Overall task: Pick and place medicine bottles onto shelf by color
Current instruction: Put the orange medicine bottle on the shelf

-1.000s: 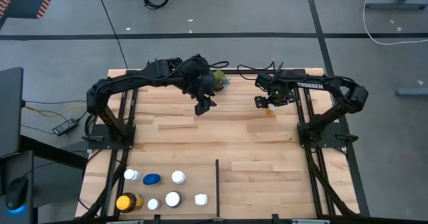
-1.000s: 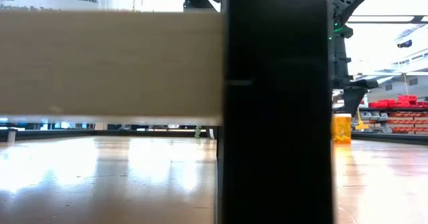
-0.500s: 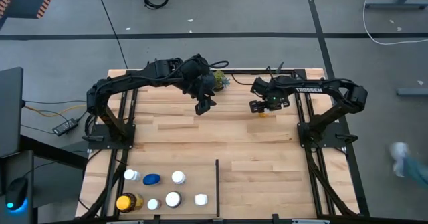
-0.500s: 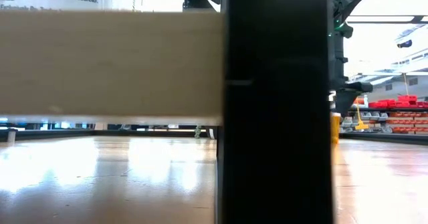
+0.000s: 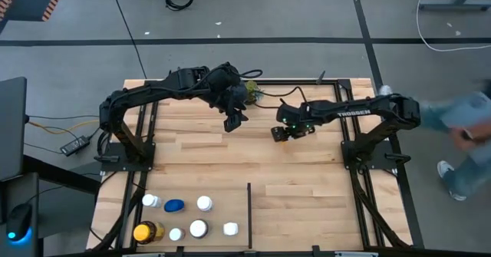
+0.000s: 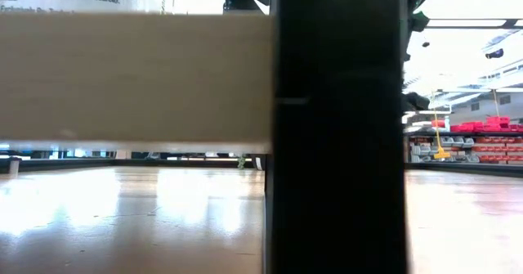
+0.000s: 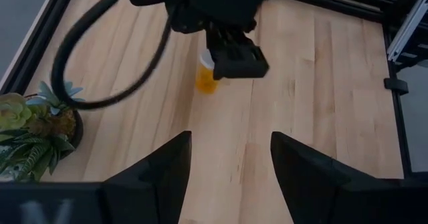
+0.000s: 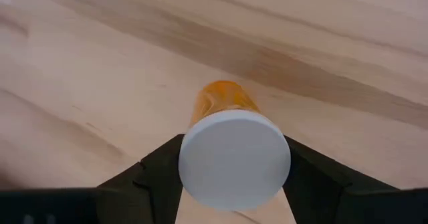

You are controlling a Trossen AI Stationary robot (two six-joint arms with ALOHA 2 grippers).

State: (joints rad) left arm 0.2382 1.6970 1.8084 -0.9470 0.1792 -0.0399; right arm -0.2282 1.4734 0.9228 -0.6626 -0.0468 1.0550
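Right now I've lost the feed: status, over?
Right gripper shut on orange bottle, mid-table. Left gripper open, hovering by the plant. Seven bottles on shelf. Nothing blocking.

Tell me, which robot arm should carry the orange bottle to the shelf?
The left one, probably, after a handover from the right. The right gripper already clamps the orange bottle by its white cap. The left gripper hangs open and empty near the potted plant.

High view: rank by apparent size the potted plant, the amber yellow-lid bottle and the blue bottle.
1. Potted plant, though the left arm covers part of it.
2. Amber yellow-lid bottle.
3. Blue bottle, though the size gap to the amber one is unsure.
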